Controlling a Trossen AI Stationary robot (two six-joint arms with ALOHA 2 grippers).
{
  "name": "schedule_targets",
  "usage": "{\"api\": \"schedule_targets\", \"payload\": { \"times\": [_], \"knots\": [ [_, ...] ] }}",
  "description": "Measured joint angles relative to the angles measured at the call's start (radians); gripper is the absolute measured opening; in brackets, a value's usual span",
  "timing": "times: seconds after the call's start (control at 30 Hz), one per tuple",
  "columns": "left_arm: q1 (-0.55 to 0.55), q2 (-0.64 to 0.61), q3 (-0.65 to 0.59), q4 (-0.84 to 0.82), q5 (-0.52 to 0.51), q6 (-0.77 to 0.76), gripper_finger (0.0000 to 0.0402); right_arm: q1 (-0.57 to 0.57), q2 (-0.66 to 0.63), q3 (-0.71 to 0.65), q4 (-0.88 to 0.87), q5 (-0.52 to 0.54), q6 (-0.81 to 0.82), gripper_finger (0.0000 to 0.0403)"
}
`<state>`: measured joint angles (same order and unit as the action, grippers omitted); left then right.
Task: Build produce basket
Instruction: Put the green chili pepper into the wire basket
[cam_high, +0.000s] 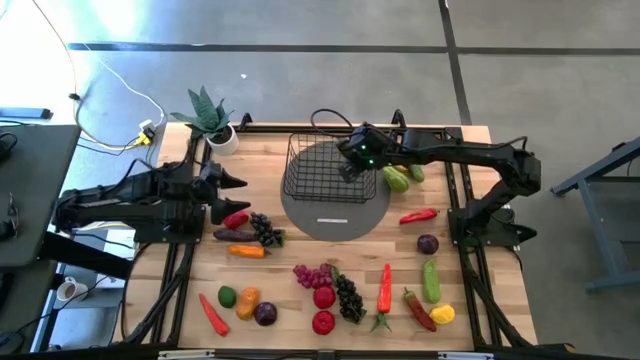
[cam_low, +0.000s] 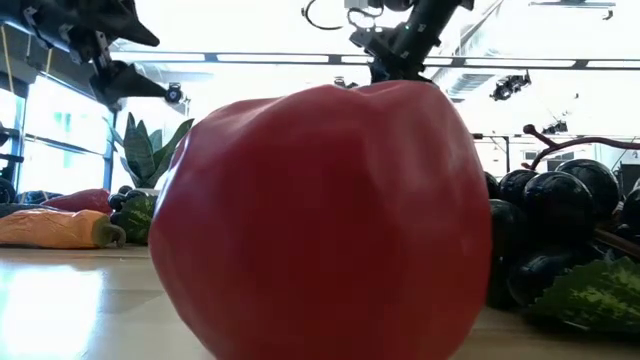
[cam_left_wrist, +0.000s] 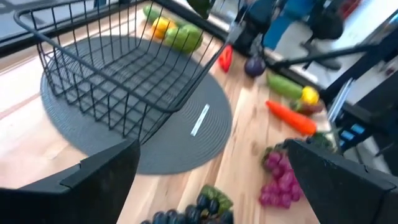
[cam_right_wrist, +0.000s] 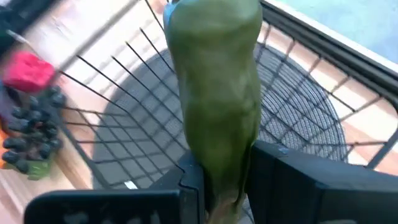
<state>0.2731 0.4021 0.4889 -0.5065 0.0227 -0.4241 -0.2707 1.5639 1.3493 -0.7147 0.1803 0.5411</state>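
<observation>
Pinching a green vegetable, the right tool hangs over the basket. Lower it inside the wire rim before releasing. Left tool waits spread.

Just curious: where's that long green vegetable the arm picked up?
The long green vegetable is clamped in the right gripper, hanging above the black wire basket on the grey round mat.

The wooden table stands on a grey concrete floor with dark lines. A white cable lies on the floor. A potted plant stands at the table corner. Bright ceiling lights are above.
</observation>
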Motion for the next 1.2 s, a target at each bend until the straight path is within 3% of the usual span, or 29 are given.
{"api": "schedule_targets", "payload": {
  "times": [0.57,0.97,1.2],
  "knots": [
    [-0.010,0.236,0.077,-0.059,0.025,0.036,0.0397,0.001,0.000,-0.165,0.063,-0.043,0.056,0.0052],
    [-0.092,0.382,0.077,-0.058,0.034,0.117,0.0397,0.000,0.001,-0.221,0.154,-0.058,0.087,0.0053],
    [-0.150,0.461,0.077,-0.057,0.067,0.174,0.0397,0.000,0.001,-0.221,0.159,-0.057,0.087,0.0079]
  ]
}}
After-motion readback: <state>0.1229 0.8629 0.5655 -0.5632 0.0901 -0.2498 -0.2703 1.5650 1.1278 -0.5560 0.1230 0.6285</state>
